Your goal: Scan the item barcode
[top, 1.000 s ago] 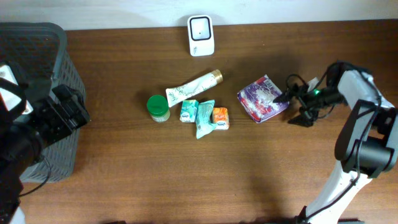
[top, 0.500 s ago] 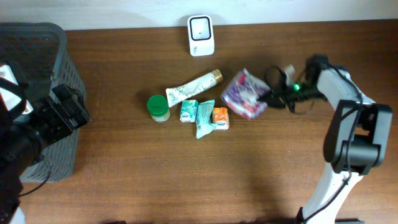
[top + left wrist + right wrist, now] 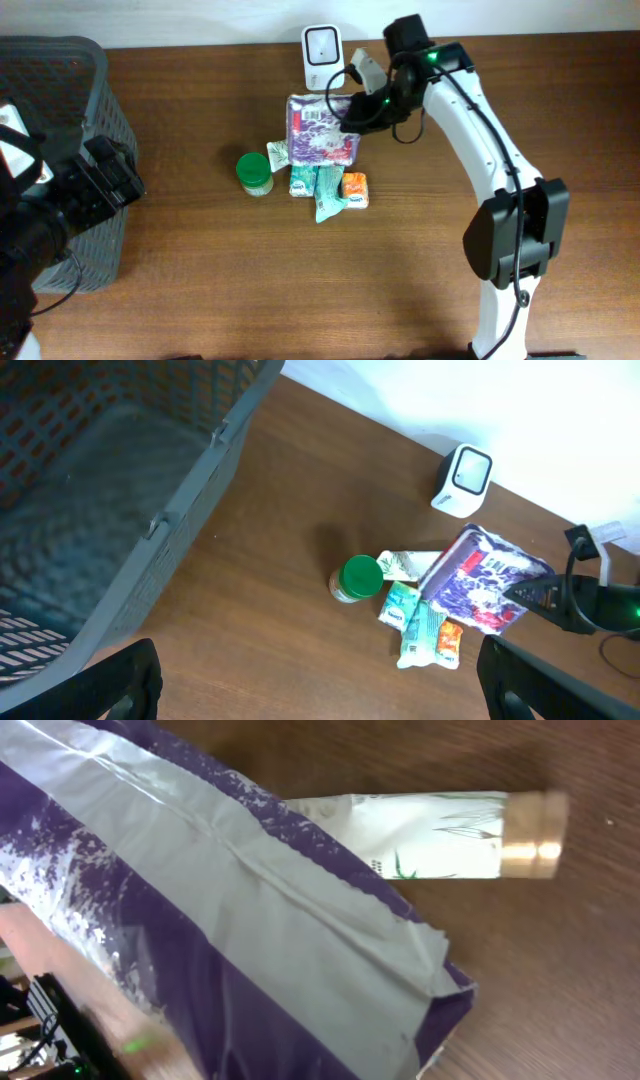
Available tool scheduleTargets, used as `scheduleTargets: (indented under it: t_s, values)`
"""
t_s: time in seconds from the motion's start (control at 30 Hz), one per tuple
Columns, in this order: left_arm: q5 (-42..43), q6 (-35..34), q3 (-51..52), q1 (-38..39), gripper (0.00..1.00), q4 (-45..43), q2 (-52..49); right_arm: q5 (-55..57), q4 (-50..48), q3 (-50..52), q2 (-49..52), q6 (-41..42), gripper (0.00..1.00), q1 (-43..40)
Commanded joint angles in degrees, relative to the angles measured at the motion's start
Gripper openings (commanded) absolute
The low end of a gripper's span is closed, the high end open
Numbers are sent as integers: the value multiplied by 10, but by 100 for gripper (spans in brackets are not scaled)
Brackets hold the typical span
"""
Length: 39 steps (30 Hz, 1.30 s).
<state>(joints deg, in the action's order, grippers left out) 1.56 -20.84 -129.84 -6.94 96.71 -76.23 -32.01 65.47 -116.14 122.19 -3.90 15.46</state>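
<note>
overhead: straight down, far | left wrist: oblique, distant | right wrist: close-up — all share purple pouch (image 3: 322, 130)

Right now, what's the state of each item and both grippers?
purple packet, held off the table, tilted
right gripper, shut on purple packet
left gripper, open, empty
scanner, upright at the back edge
green-lidded jar, upright, lid on
tube, lying flat under the packet, gold cap on
sachets, lying flat, clustered
</note>
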Motion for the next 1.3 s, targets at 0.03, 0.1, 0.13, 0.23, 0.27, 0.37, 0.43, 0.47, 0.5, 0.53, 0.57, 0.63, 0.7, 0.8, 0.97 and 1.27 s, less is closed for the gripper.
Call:
scheduleTargets:
  t_s: [0.03,0.1,0.13,0.23,0.27,0.37,0.43,0.47,0.5,0.53,0.57,0.63,0.7,0.8,0.97,1.27]
  values:
    - [4,-6,1,-4,99,0,1,38,8,-13,-11,-2,4,-1]
    - [4,-6,1,-4,99,0,1,38,14,-13,-11,-2,4,-1]
    - [4,-6,1,-4,99,0,1,39,15,-13,-11,-2,4,-1]
    - [4,-6,1,-4,99,0,1,43,18,-13,-11,-2,4,-1]
    - [4,-6,1,-4,99,0,1,43,17,-13,-11,-2,4,-1]
    - [4,-6,1,-4,99,0,1,43,18,-13,-11,-2,4,-1]
    - [4,-6,1,-4,99,0,1,43,18,-13,-11,-2,4,-1]
    - [4,-6,1,-4,99,0,1,42,17,-13,-10,-2,4,-1]
    - [4,-6,1,-4,99,0,1,43,18,-13,-10,-2,4,-1]
    - [4,-6,1,-4,99,0,1,43,18,-13,-10,-2,4,-1]
    - [4,-6,1,-4,99,0,1,53,18,-13,-10,-1,4,-1]
    - [4,-6,1,-4,99,0,1,187,25,-13,-10,57,4,-1]
    - [4,-6,1,-4,99,0,1,386,53,-13,-10,138,4,-5]
    - [4,-6,1,-4,99,0,1,512,97,-13,-10,190,4,-30]
    - [4,-6,1,-4,99,0,1,717,151,-13,-10,310,4,-80]
    - [4,-6,1,-4,99,0,1,727,110,114,21,334,4,-81]
